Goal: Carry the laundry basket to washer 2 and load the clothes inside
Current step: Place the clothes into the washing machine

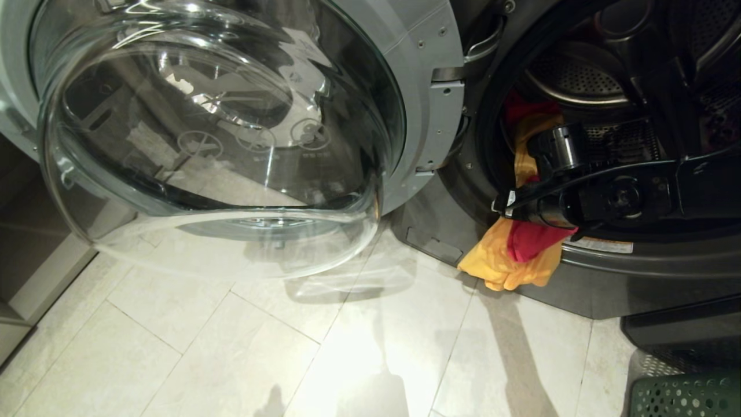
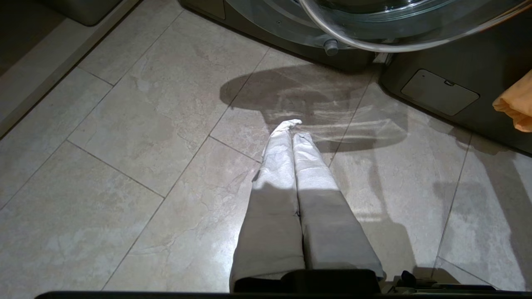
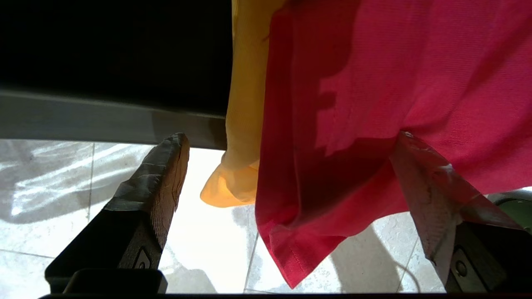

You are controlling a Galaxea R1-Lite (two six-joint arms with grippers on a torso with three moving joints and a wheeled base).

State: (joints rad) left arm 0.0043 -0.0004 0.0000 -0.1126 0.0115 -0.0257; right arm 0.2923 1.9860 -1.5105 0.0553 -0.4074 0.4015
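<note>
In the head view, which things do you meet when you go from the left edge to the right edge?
Open glass door → door hinge → yellow garment hanging out of the washer opening → red garment → right arm → green basket corner, low on the floor.

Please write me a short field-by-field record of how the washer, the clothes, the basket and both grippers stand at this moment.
washer: dark grey front-loading machine, round glass door swung open
clothes: yellow-orange garment and bright pink-red garment draped over the drum's lip, hanging toward the pale tiled floor
basket: dark green perforated plastic basket, only a corner visible, on the floor beside the washer
right gripper: open, at the hanging garments, pink-red cloth between its fingers
left gripper: shut, empty, over the floor
</note>
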